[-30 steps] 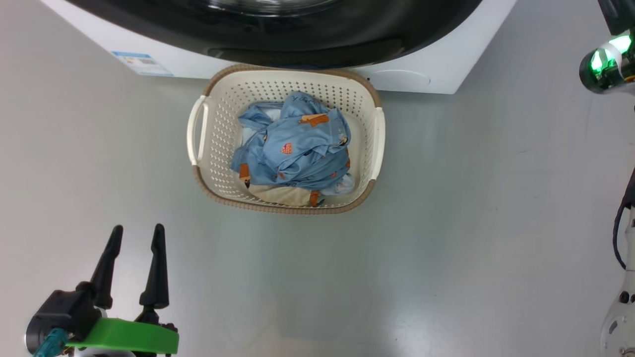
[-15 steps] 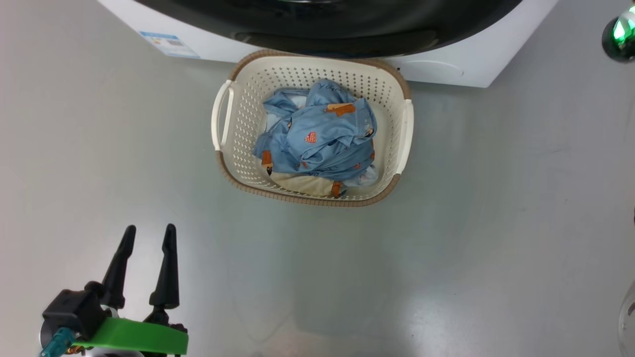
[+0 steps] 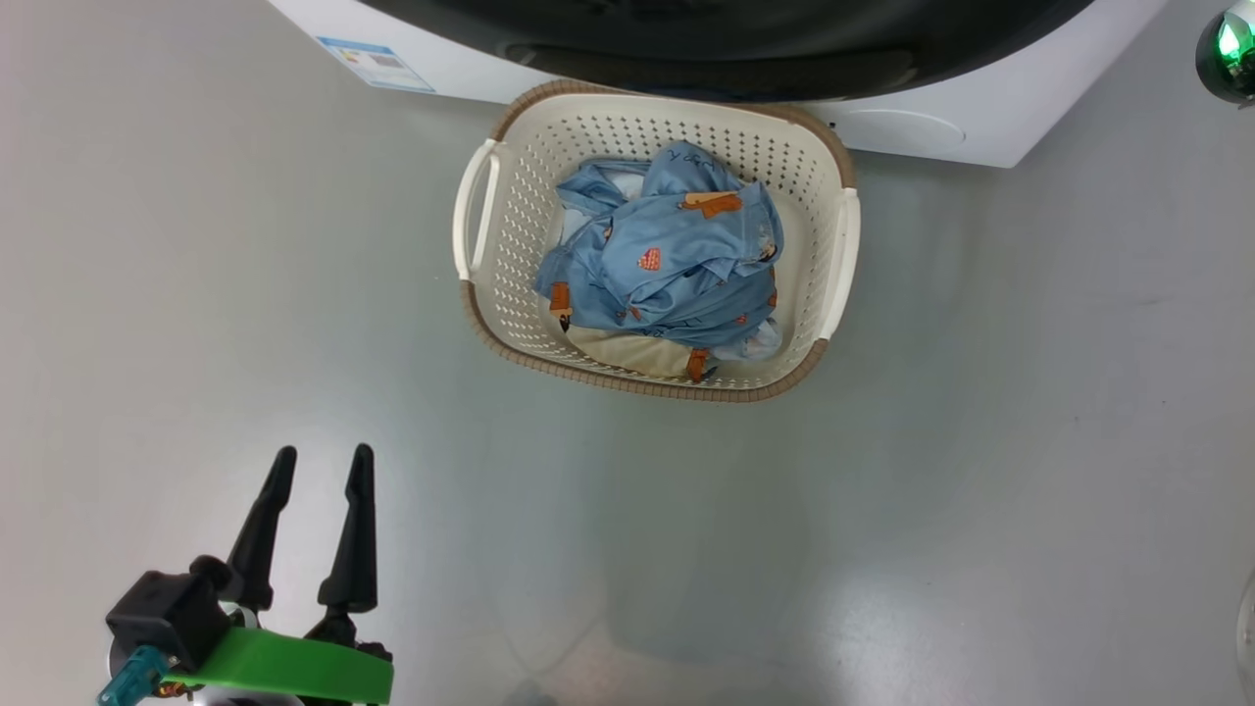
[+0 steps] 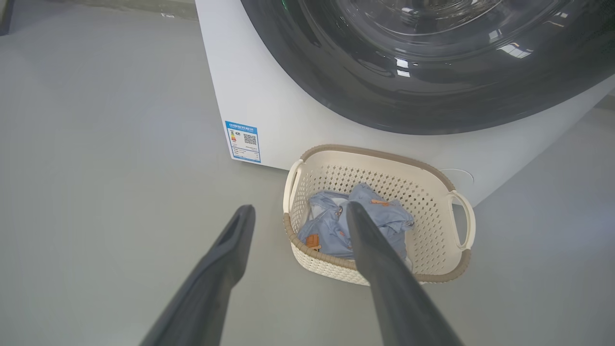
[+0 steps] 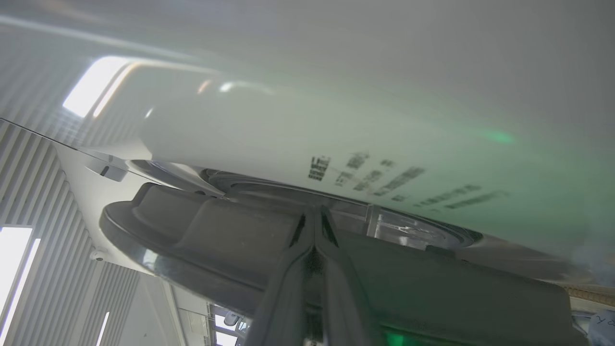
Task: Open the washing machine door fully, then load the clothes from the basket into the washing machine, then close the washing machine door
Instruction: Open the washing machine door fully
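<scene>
The cream basket (image 3: 647,384) stands on the floor against the white washing machine (image 3: 941,127), below the glossy black washing machine door (image 3: 735,29). Light blue clothes (image 3: 677,265) with orange prints lie in it over cream cloth. My left gripper (image 3: 324,456) hovers open and empty at the lower left, well short of the basket. In the left wrist view that gripper (image 4: 299,210) points at the basket (image 4: 375,154), the clothes (image 4: 331,226) and the door (image 4: 432,72). My right gripper (image 5: 314,211) is shut, its tips against the door's dark rim (image 5: 216,230).
Grey floor surrounds the basket on its left, right and near sides. A blue label sticker (image 3: 377,61) marks the washer's lower left front. A green-lit part of my right arm (image 3: 1230,44) shows at the top right corner.
The head camera has turned, so the basket and washer sit further right in the picture. The green-lit part of my right arm has slid up toward the top right corner. The left gripper stays open.
</scene>
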Available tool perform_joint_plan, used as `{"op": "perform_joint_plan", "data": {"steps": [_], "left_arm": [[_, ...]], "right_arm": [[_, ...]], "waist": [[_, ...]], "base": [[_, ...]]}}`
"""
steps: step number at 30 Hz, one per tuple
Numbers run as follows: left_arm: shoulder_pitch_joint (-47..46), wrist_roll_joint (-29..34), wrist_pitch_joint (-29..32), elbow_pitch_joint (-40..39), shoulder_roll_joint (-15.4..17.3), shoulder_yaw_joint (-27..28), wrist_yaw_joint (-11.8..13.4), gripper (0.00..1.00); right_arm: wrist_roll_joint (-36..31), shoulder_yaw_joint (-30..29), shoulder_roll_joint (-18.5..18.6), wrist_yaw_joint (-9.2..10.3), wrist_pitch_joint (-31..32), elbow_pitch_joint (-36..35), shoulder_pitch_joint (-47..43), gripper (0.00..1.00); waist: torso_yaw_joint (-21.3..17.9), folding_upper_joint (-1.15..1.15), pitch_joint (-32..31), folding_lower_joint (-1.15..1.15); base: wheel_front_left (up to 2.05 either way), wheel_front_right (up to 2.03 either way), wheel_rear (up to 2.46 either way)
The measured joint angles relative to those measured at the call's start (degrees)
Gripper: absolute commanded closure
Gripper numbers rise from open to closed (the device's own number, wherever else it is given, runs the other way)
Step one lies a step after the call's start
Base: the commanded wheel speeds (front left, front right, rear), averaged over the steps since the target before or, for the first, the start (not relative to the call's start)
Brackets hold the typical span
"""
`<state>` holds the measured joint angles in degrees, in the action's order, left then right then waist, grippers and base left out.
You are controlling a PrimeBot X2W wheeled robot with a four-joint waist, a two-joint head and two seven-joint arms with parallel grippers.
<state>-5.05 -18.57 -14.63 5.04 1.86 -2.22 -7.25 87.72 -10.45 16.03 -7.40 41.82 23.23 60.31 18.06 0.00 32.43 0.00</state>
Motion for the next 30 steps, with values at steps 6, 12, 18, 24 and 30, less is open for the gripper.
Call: {"op": "perform_joint_plan", "data": {"steps": [6, 12, 18, 24, 30], "left_arm": [[0.0, -0.5, 0.0, 0.0, 0.0, -0.8, 0.5, 0.0], [0.0, -1.1, 0.0, -0.5, 0.0, -1.3, 0.9, 0.0], [0.0, -1.6, 0.0, -1.1, 0.0, -2.5, 1.0, 0.0], [0.0, -2.5, 0.0, -1.4, 0.0, -2.8, 1.4, 0.0], [0.0, -2.6, 0.0, -1.4, -0.1, -2.6, 1.4, 0.0]], "right_arm": [[0.0, 0.4, 0.7, 0.0, 0.0, 0.0, 1.0, 1.0], [0.0, 0.7, 1.7, 0.0, 0.0, 0.1, 1.1, 1.0], [0.0, 1.0, 2.8, 0.0, 0.0, 0.4, 2.2, 1.0], [0.0, 2.1, 3.2, 0.0, -0.1, 0.6, 2.4, 1.0], [0.0, 2.7, 3.2, 0.0, -0.2, 0.7, 3.1, 1.0]], "waist": [[1.0, 0.0, -0.3, 0.0], [1.5, 0.0, 0.0, 0.0], [2.2, 0.0, 0.6, 0.0], [2.7, 0.0, 1.4, 0.0], [2.8, 0.0, 1.1, 0.0]], "base": [[0.0, 0.0, 0.0], [0.0, 0.0, 0.0], [0.0, 0.0, 0.0], [0.0, 0.0, 0.0], [0.0, 0.0, 0.0]]}}
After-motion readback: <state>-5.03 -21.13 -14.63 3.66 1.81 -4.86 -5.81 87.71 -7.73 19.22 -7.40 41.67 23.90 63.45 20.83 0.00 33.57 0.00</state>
